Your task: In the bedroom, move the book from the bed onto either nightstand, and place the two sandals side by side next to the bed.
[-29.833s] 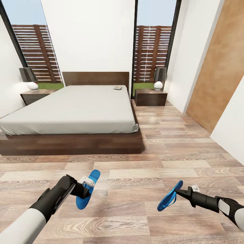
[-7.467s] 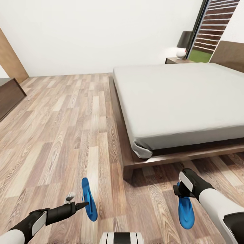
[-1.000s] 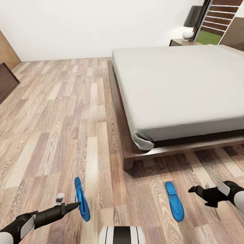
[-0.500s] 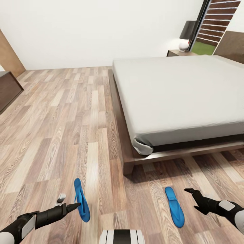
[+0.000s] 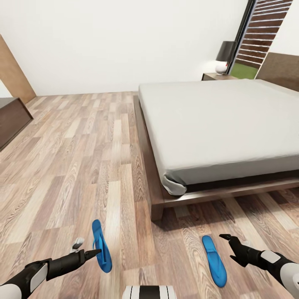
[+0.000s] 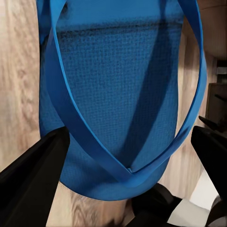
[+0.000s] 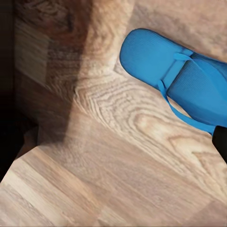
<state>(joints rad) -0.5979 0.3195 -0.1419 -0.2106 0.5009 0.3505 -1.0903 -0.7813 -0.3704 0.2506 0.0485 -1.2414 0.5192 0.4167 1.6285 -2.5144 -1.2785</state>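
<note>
One bright blue sandal [image 5: 101, 246] looks narrow and tilted in my left gripper, above the floor at the lower left. My left gripper [image 5: 86, 248] holds it, and its fingers [image 6: 42, 165] flank the strap side of that sandal [image 6: 118, 94] in the left wrist view. The other sandal [image 5: 214, 260] lies flat on the planks near the bed's foot corner. My right gripper [image 5: 229, 246] stands open just to its right, holding nothing; the right wrist view shows this sandal [image 7: 175, 75] on bare floor. The bed [image 5: 224, 124] has a flat grey mattress. A nightstand [image 5: 216, 76] stands beyond it. The book is out of view.
A lamp [image 5: 224, 56] stands on the nightstand beside a tall window [image 5: 265, 37]. A low dark bench [image 5: 10, 120] sits at the far left by a brown panel [image 5: 12, 70]. Wide wood floor [image 5: 83, 145] lies left of the bed.
My right arm has sunk lower and turned, its tips staying just right of the flat sandal. The head view has tilted slightly. The left arm and its sandal have barely moved.
</note>
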